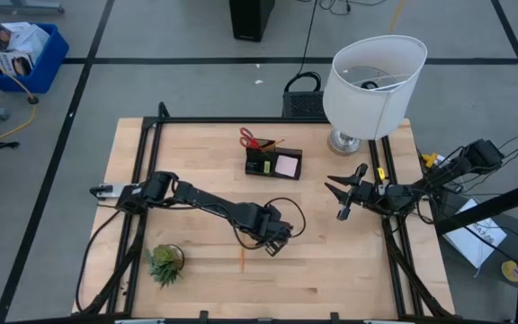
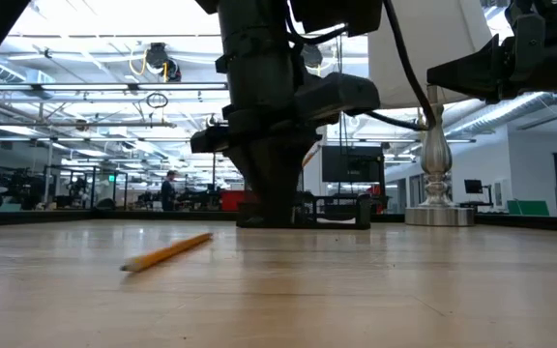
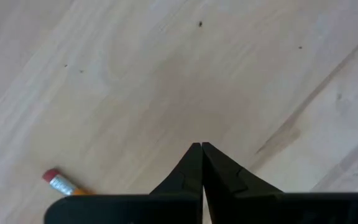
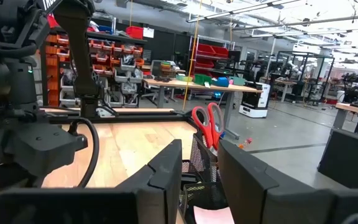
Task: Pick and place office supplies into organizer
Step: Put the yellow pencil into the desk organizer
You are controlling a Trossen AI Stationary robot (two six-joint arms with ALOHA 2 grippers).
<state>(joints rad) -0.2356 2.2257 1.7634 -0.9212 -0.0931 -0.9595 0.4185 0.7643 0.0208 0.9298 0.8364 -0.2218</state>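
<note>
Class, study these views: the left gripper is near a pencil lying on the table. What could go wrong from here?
1. The left gripper is shut on nothing; the pencil lies beside it, so a lift now would probably come up empty.
2. The pencil lies flat on the table, so the shut fingertips might nudge or roll it away.

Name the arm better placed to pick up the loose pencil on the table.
Left. Its gripper, shut and empty, sits right beside the pencil, while the right gripper hangs farther off near the lamp.
</note>
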